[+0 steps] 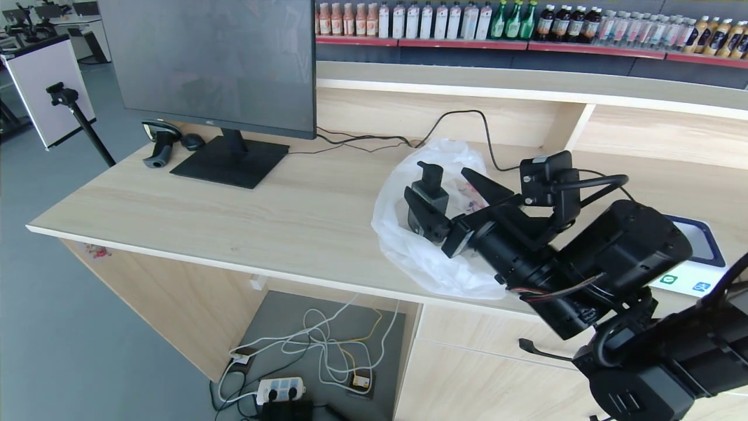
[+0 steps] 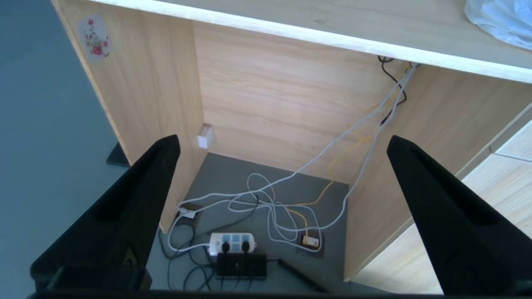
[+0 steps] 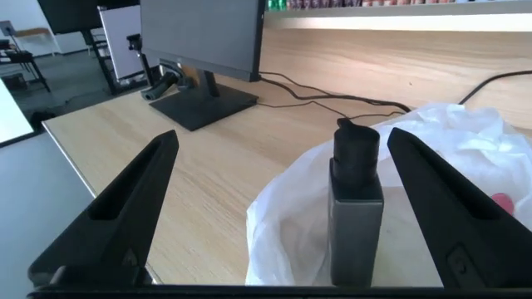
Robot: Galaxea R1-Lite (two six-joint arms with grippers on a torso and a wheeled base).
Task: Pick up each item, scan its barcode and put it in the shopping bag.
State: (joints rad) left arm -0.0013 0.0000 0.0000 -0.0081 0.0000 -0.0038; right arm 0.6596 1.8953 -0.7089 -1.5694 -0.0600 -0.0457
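Counter [image 1: 263, 204], shopping bag [image 1: 409, 254] contents behind right hand [image 3: 283, 141]

— What's on the counter [image 1: 280, 210]?
— At its left end, a monitor [image 1: 216, 58] on a flat stand [image 1: 231, 161], with a handheld scanner [image 1: 159, 143] and a mouse [image 1: 193, 141] just beside it.
— And further right?
— Black cables [image 1: 362, 140] along the back, and a white shopping bag [image 1: 444, 275] reaching the front edge.
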